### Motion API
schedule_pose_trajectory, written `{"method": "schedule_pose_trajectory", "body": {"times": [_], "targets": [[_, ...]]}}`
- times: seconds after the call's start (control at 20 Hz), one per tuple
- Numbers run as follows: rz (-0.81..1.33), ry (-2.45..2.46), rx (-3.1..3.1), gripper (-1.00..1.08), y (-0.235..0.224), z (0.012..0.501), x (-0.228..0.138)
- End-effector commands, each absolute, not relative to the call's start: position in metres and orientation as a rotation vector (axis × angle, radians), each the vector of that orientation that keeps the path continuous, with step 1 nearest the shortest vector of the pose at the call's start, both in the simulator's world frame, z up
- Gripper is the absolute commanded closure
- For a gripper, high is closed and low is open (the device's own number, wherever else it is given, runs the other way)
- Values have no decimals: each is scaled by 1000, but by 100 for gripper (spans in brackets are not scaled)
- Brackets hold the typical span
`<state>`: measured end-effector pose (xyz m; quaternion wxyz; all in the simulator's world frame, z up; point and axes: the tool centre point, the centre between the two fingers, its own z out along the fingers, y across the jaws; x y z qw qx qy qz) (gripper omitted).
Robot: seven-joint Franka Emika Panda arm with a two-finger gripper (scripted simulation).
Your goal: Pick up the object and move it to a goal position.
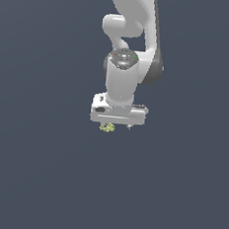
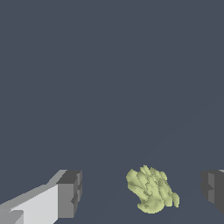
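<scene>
Lumpy yellow-green clump (image 2: 152,189), small and knobbly like a floret, lay on the flat dark blue-grey floor (image 1: 41,179), and in the wrist view it sat between the two dark grey finger pads (image 2: 70,193) of the white gripper (image 2: 142,192). It lay nearer one pad than the other, with bare floor showing on both sides of it, so neither pad touched it. The jaws stood spread wide apart and gripped nothing; the clump was not yet held.

In the exterior view the white gripper (image 1: 116,124) hung straight down from the white arm (image 1: 122,77), its body very low, and the clump (image 1: 107,127) peeked out just under its edge toward the exterior view's left. That posture looked chosen for a top-down pinch: fingers straddling the clump so that closing would trap it between the pads. Because the clump was off-centre, one pad would probably meet it first and nudge it sideways before the other arrived; its bumpy surface could make the hold uneven.

Around the clump the floor showed nothing else in either view, with no wall, rim or obstacle visible, so lifting and carrying it off looked unobstructed in every direction. No goal marker was visible in either picture.
</scene>
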<state>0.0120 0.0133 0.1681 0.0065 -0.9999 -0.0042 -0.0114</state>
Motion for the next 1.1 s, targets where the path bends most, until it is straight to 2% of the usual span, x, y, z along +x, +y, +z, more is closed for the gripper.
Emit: {"method": "schedule_pose_trajectory", "body": {"times": [0.0,0.45,1.05], "targets": [[-36,-13,-3128,-92,13,168,12],[-29,-24,-3156,-92,-14,173,9],[-25,-113,-3154,-92,-17,163,2]]}}
